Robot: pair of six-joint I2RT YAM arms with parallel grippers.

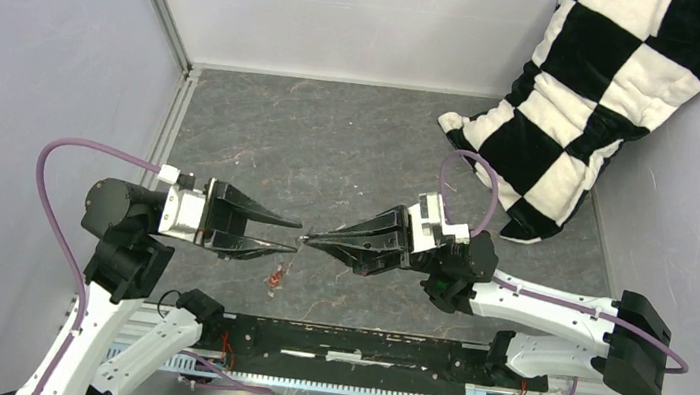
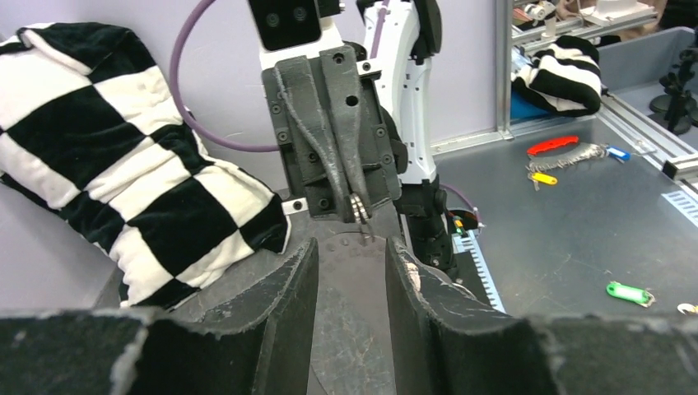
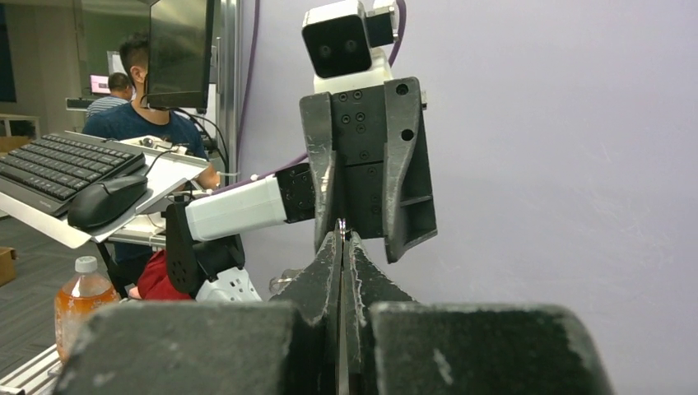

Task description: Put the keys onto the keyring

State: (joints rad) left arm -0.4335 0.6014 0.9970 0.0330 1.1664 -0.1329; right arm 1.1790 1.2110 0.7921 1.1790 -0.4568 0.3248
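Evidently nothing is threaded yet: the red key [image 1: 277, 277] is seen loose on the worktop [image 1: 352, 147] near the tips, a thin metal edge, probably the keyring [image 2: 358, 207], is pinched in the closed right gripper [image 1: 310, 240], and the half-open left gripper [image 1: 298, 236] is held empty, facing it.

I see a matt grey marbled tabletop [image 1: 332, 145], plush checked cloth cushion [image 1: 591, 86], scuffed matt black fingers [image 2: 284, 304] on my left gripper [image 2: 351, 253], shiny metal keyring [image 2: 359, 207].
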